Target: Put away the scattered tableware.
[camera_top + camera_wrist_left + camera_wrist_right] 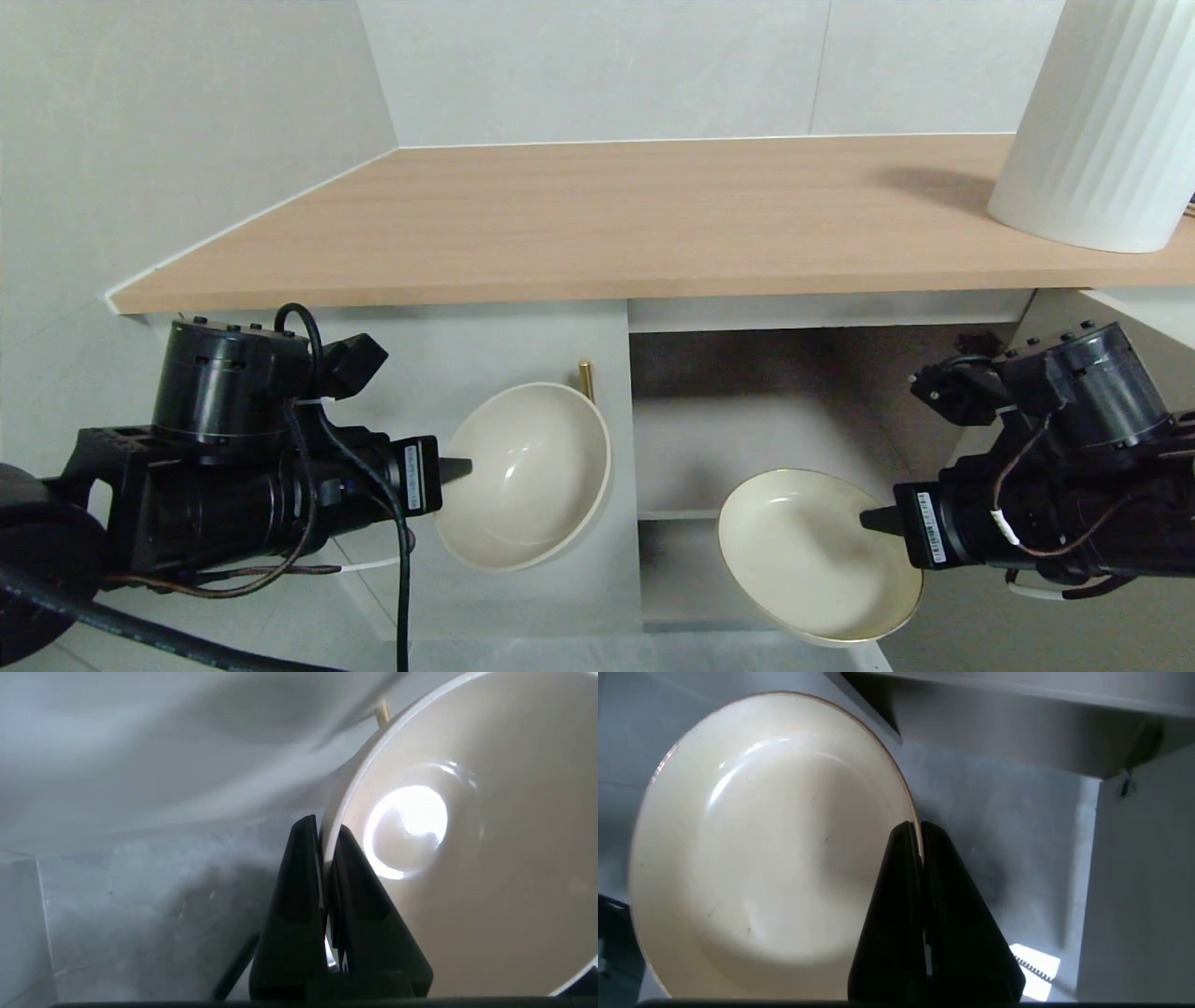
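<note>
My left gripper (457,469) is shut on the rim of a cream bowl (527,476), held on edge in front of the closed left cabinet door (467,364). From the left wrist, the black fingers (304,873) pinch the bowl's (467,849) rim. My right gripper (878,520) is shut on the rim of a cream plate with a thin gold edge (812,555), held tilted before the open cabinet (766,411). In the right wrist view the fingers (901,873) clamp the plate's (775,840) edge.
A wooden countertop (607,215) runs above the cabinet, with a large white ribbed container (1102,121) at its right end. A brass knob (586,376) sticks out of the left door. Inside the open cabinet a shelf (677,513) crosses at mid height.
</note>
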You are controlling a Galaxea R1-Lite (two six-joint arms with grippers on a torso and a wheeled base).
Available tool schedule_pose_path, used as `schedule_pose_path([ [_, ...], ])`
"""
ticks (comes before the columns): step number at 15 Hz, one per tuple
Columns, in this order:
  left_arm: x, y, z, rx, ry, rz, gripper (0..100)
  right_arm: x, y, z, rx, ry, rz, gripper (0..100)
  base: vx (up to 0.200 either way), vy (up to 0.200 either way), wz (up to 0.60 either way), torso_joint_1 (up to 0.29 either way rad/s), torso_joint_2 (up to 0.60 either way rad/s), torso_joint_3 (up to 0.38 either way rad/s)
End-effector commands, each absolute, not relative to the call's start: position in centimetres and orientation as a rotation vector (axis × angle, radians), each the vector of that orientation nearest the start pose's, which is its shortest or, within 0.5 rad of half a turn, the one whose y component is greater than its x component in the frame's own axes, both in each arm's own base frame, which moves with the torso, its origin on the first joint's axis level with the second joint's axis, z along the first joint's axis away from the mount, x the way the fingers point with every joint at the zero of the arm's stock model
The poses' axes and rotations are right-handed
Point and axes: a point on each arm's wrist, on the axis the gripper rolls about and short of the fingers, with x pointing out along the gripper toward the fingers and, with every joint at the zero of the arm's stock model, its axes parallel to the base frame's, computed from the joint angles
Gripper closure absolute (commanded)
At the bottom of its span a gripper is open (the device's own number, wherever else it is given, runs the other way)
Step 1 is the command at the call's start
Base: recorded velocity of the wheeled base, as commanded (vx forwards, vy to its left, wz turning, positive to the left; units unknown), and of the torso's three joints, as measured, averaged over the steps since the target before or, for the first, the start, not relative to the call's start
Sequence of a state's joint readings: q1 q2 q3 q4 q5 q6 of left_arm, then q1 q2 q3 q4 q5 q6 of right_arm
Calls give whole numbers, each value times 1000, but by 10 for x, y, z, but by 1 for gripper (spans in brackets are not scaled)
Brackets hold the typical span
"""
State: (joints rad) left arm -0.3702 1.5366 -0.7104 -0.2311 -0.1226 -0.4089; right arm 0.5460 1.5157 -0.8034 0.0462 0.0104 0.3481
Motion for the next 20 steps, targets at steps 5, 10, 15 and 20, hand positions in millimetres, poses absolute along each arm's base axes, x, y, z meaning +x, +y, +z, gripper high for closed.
schedule_pose_path([
  [5, 230, -95, 164, -312, 689, -356, 100, 212, 127, 166, 122, 824, 382, 100, 0, 0, 0, -4, 19, 9],
  [10, 230, -95, 165, -313, 687, -356, 100, 263, 134, 123, 101, 764, 182, 100, 0, 0, 0, 0, 0, 0],
  [15, 230, -95, 164, -313, 689, -357, 100, 294, 147, 87, 151, 729, 102, 100, 0, 0, 0, 0, 0, 0],
  [20, 230, -95, 164, -312, 691, -356, 100, 328, 151, 66, 216, 741, 27, 100, 0, 0, 0, 0, 0, 0],
])
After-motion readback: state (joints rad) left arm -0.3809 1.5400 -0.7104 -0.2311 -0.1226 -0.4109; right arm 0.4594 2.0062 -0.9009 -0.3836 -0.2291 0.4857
